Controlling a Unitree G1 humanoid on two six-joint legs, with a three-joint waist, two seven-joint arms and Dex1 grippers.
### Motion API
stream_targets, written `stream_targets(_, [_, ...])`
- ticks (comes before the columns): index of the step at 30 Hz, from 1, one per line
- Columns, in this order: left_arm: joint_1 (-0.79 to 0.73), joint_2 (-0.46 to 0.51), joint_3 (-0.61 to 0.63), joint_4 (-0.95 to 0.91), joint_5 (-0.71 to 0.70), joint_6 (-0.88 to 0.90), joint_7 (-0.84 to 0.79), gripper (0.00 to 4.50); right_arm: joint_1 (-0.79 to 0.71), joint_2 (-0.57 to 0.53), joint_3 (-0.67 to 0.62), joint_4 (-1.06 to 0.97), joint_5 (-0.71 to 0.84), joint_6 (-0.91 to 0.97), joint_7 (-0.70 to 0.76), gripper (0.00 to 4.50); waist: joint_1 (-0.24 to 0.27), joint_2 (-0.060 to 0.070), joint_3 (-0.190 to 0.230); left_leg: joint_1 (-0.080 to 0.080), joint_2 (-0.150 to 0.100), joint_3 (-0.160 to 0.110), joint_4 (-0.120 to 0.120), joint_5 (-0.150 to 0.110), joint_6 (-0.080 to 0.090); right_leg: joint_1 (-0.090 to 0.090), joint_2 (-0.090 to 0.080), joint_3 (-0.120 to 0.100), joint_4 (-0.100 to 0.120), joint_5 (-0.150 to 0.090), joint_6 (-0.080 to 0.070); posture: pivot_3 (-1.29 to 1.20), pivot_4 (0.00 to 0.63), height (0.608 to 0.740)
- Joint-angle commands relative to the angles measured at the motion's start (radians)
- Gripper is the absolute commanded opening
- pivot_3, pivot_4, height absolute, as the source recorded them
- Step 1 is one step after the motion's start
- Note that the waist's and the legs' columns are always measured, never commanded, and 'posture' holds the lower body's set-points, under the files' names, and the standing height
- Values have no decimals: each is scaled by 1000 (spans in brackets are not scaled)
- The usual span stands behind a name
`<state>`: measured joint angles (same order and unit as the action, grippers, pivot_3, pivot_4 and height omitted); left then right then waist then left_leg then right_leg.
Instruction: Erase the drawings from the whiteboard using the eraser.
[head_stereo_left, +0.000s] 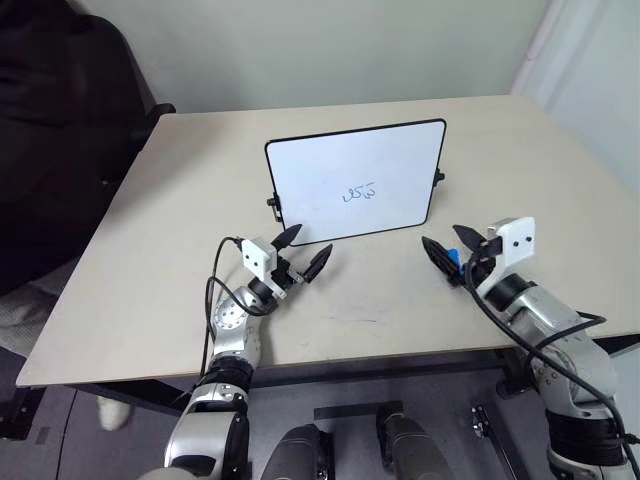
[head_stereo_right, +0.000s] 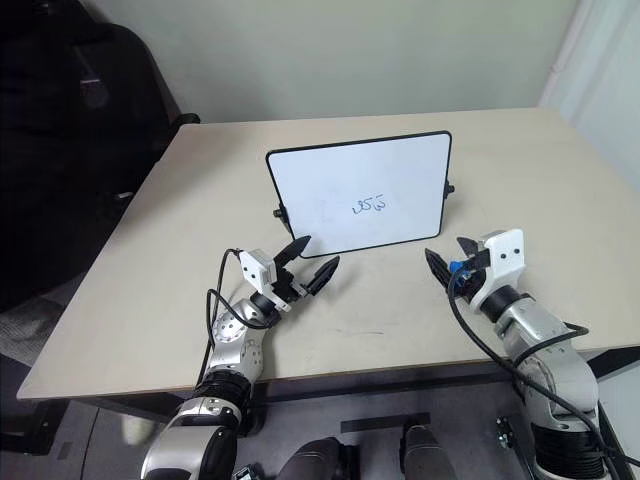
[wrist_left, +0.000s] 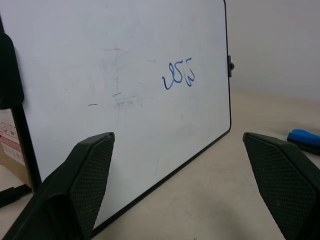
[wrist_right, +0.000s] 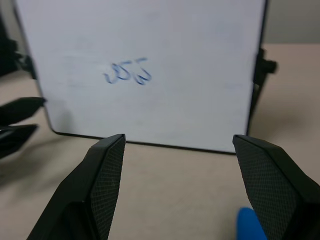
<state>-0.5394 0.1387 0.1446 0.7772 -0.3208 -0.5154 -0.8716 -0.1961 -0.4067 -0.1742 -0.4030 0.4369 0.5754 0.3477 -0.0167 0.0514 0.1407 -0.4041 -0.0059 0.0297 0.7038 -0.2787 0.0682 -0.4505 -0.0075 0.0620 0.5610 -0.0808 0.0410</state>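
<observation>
Blue eraser (head_stereo_left: 455, 257) lies on worktop (head_stereo_left: 150, 260) between right gripper's (head_stereo_left: 447, 252) wide fingers, unheld | left wrist: left gripper (wrist_left: 177, 165) wide, empty, facing whiteboard (wrist_left: 100, 55), drawings (wrist_left: 178, 75) unwiped | right wrist: eraser looks light, rigid; pinch its long sides.

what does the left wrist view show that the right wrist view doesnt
Left wrist view: faint grey smudges of old wiping on the whiteboard, left of the drawings.

Right wrist view: the left hand, open, near the board's lower corner.

Both: the board standing on the table, the blue drawings unerased, and a bit of the blue eraser.
</observation>
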Motion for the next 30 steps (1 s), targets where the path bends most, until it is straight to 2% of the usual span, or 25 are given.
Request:
stream_targets(1, [6,-2,11,8,-15,1,-7,4500,-32,-19,-17,-24,-12,28,-32,3631,0,0,0,0,0,0,0,0,0,0,0,0,0,0,0,0,150,726])
stream_targets(7, [0,-13,6,12,-17,6,-14,4500,-40,-41,-32,-36,-15,98,-63,3631,2,0,0,0,0,0,0,0,0,0,0,0,0,0,0,0,150,726])
stream_targets(13, [-1,-26,8,24,-11,-1,-2,4500,-71,-78,-28,-42,43,384,-93,3631,2,0,0,0,-1,0,0,0,0,1,-1,0,0,-1,1,0,150,726])
stream_targets(19, [7,-27,5,33,0,-18,1,4500,-132,-89,-16,-2,17,511,-122,3631,4,0,0,0,-1,0,0,0,0,0,0,0,0,-1,1,0,150,726])
stream_targets(30, [7,-29,7,38,-4,-15,-4,4500,-192,-139,-1,77,-38,604,-116,3631,7,1,-1,0,-1,0,-1,0,1,0,-1,0,0,-1,1,0,150,726])
